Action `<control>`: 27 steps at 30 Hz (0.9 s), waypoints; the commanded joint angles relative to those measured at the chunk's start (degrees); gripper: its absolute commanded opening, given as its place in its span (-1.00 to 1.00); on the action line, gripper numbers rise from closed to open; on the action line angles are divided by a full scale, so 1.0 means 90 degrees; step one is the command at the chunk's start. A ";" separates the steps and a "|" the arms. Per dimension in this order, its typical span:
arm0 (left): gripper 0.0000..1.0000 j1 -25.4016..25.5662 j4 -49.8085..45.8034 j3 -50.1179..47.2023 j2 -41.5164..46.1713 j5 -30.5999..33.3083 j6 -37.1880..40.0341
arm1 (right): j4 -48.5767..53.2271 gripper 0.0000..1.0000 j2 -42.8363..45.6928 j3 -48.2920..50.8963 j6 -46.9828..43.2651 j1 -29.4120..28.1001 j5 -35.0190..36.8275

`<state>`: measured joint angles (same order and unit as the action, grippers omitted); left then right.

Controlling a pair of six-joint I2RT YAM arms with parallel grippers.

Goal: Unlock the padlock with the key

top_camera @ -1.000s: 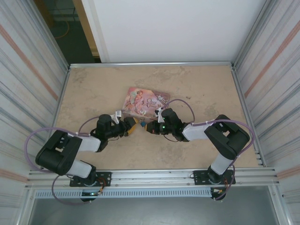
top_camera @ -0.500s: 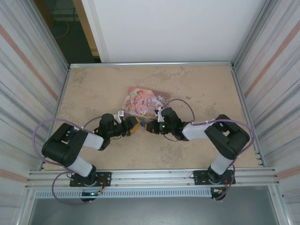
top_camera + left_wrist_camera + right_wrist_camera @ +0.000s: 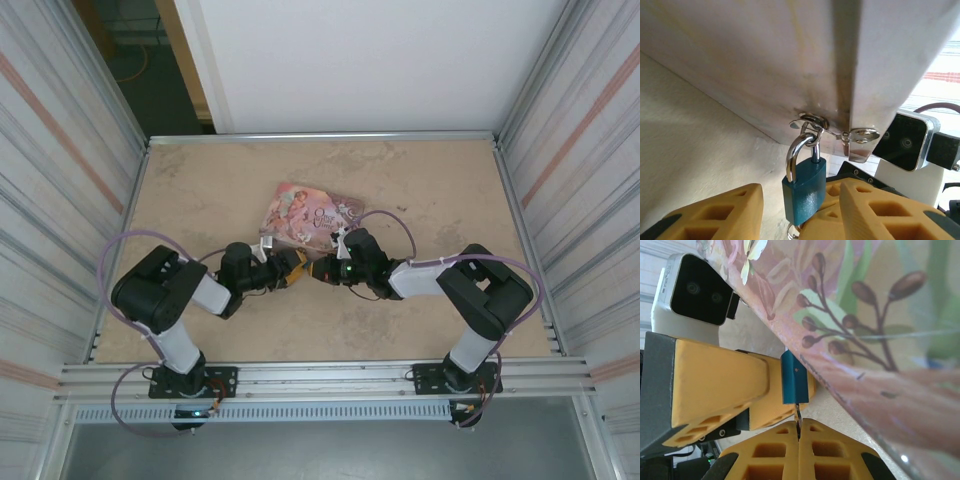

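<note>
The small teal padlock [image 3: 805, 192] hangs by its silvery shackle [image 3: 792, 152] from the hasp [image 3: 860, 135] of the pink tin [image 3: 310, 212]. My left gripper [image 3: 801, 196] stands open around the padlock body. A gap separates each finger [image 3: 715, 215] from the body. In the right wrist view my right gripper [image 3: 799, 437] is shut on the thin dark key [image 3: 798, 419]. The key's blade runs up into the bottom of the padlock [image 3: 795, 377]. From above, both grippers [image 3: 295, 268] [image 3: 320, 270] meet tip to tip at the tin's near edge.
The tin's illustrated lid [image 3: 865, 315] looms close over the right gripper. A metal key ring [image 3: 792, 231] hangs below the padlock. Metal rails and corrugated walls [image 3: 60, 200] enclose the beige table [image 3: 430, 190]. The right wrist camera [image 3: 905, 142] sits just behind the hasp.
The left arm has swung its elbow inward and pushed its gripper right toward the padlock, and its jaws have narrowed around the body. The right arm has stayed still, shut on the key.
</note>
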<state>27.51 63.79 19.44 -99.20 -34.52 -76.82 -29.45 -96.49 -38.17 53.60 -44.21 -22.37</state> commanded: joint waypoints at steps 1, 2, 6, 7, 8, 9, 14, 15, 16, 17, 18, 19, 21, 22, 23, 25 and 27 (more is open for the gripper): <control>-0.16 0.0070 0.0529 0.0179 -0.0209 -0.0041 -0.0164 | -0.0062 -1.00 0.0215 -0.0163 0.0155 -0.0011 -0.0200; -0.17 0.0069 0.0579 0.0183 -0.0253 -0.0036 -0.0184 | -0.0075 -1.00 0.0228 -0.0168 0.0162 -0.0016 -0.0200; -0.28 0.0078 0.0671 0.0174 -0.0373 -0.0002 -0.0206 | -0.0076 -1.00 0.0252 -0.0138 0.0178 -0.0013 -0.0190; -0.32 0.0078 0.0669 0.0169 -0.0375 0.0017 -0.0190 | -0.0082 -1.00 0.0260 -0.0126 0.0184 -0.0015 -0.0176; -0.35 0.0078 0.0666 0.0157 -0.0367 0.0034 -0.0188 | -0.0087 -1.00 0.0269 -0.0116 0.0182 -0.0015 -0.0172; -0.38 0.0078 0.0666 0.0149 -0.0365 0.0044 -0.0193 | -0.0087 -1.00 0.0281 -0.0120 0.0184 -0.0010 -0.0170; -0.48 0.0078 0.0609 0.0145 -0.0311 0.0077 -0.0150 | -0.0082 -1.00 0.0317 -0.0080 0.0184 -0.0013 -0.0161; -0.51 0.0078 0.0591 0.0144 -0.0283 0.0088 -0.0133 | -0.0094 -1.00 0.0322 -0.0075 0.0186 -0.0013 -0.0152; -0.53 0.0088 0.0550 0.0149 -0.0260 0.0093 -0.0111 | -0.0105 -1.00 0.0335 -0.0063 0.0179 -0.0008 -0.0137; -0.54 0.0088 0.0508 0.0142 -0.0218 0.0096 -0.0091 | -0.0124 -1.00 0.0344 -0.0051 0.0186 -0.0011 -0.0124; -0.56 0.0088 0.0451 0.0147 -0.0170 0.0105 -0.0053 | -0.0139 -1.00 0.0369 -0.0027 0.0182 -0.0010 -0.0094; -0.58 0.0088 0.0369 0.0155 -0.0104 0.0107 -0.0019 | -0.0150 -1.00 0.0385 -0.0011 0.0176 -0.0011 -0.0066; -0.62 0.0098 0.0173 0.0163 0.0032 0.0134 0.0075 | -0.0155 -1.00 0.0413 0.0012 0.0167 -0.0015 -0.0054; -0.63 0.0098 0.0061 0.0162 0.0108 0.0154 0.0116 | -0.0153 -1.00 0.0436 0.0018 0.0167 -0.0006 -0.0049; -0.65 0.0098 -0.0066 0.0176 0.0208 0.0165 0.0164 | -0.0154 -1.00 0.0443 0.0022 0.0153 -0.0014 -0.0044; -0.70 0.0108 -0.0274 0.0176 0.0361 0.0207 0.0214 | -0.0167 -0.97 0.0459 0.0031 0.0134 -0.0005 -0.0062; -0.75 0.0108 -0.0396 0.0169 0.0495 0.0244 0.0231 | -0.0199 -0.88 0.0491 0.0051 0.0094 -0.0010 -0.0063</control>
<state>28.16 63.07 19.94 -97.34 -33.58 -76.95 -29.02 -94.63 -38.04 55.07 -44.12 -22.20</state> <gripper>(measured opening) 0.164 0.058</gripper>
